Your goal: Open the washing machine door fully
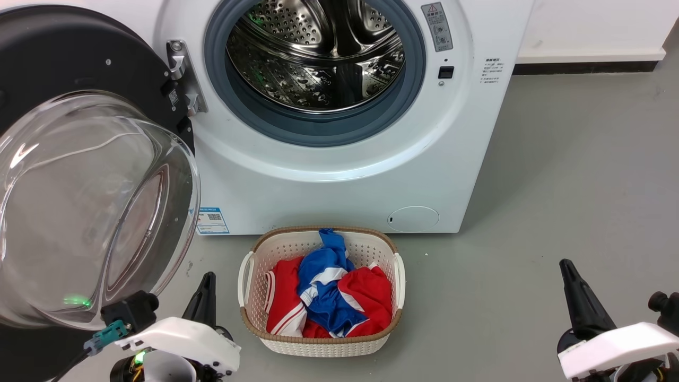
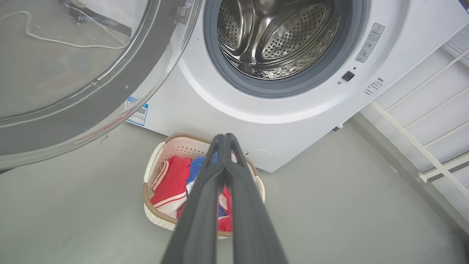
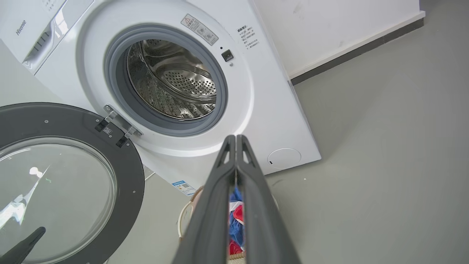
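Figure: front-loader with its port exposed, as I see it from the head camera.

(a) The white washing machine (image 1: 339, 180) stands on the grey floor (image 1: 557, 212).
(b) Its door (image 1: 90, 207), black-rimmed with a clear bulging glass bowl, hangs from the hinge (image 1: 183, 74) at my left of the opening. It is swung wide out, the bowl facing the head camera.
(c) The grey-blue gasket (image 1: 318, 132) rings the perforated steel drum (image 1: 318, 58).
(d) A white laundry basket (image 1: 318, 347) with a brown rim sits just before the machine. It holds red, blue and white garments (image 1: 323, 297).
(e) The left claw (image 2: 224, 139) is clenched on nothing, its fingers pressed together and pointing towards the machine, below the door's lower edge.
(f) The right claw (image 3: 235, 139) is likewise clenched and empty.
(g) A blue label sticker (image 1: 212, 220) marks the machine's lower front.
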Tool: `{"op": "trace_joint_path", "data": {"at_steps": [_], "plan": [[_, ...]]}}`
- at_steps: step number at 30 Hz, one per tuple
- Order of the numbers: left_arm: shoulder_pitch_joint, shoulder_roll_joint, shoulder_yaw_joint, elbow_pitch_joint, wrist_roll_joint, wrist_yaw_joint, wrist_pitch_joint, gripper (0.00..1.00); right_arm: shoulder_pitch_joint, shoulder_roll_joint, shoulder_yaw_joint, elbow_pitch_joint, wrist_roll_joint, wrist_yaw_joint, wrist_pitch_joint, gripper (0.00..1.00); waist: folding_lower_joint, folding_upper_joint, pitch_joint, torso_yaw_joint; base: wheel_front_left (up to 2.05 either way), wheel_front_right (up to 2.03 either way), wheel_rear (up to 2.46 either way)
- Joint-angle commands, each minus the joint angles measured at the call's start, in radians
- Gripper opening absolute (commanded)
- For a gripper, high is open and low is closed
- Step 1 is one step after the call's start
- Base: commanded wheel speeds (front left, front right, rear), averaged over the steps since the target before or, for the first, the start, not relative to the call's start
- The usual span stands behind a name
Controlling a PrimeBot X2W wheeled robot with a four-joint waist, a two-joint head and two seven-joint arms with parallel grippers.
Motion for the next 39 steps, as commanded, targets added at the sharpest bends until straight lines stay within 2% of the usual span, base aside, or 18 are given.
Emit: {"op": "trace_joint_path", "data": {"at_steps": [1, 39], "plan": [[-0.031, -0.001, 0.023, -0.005, -0.041, -0.015, 0.006, 0.00, -0.030, 0.002, -0.006, -0.001, 0.052, 0.000, 0.006, 0.00, 0.0000, -0.0001, 0.000, 0.001, 0.00, 0.00, 0.00], [-0.043, -0.086, 0.178, 0.040, -0.440, -0.151, 0.089, 0.00, -0.094, 0.020, -0.031, 0.100, 0.518, 0.000, 0.045, 0.00, 0.0000, -0.0001, -0.002, 0.011, 0.00, 0.00, 0.00]]}}
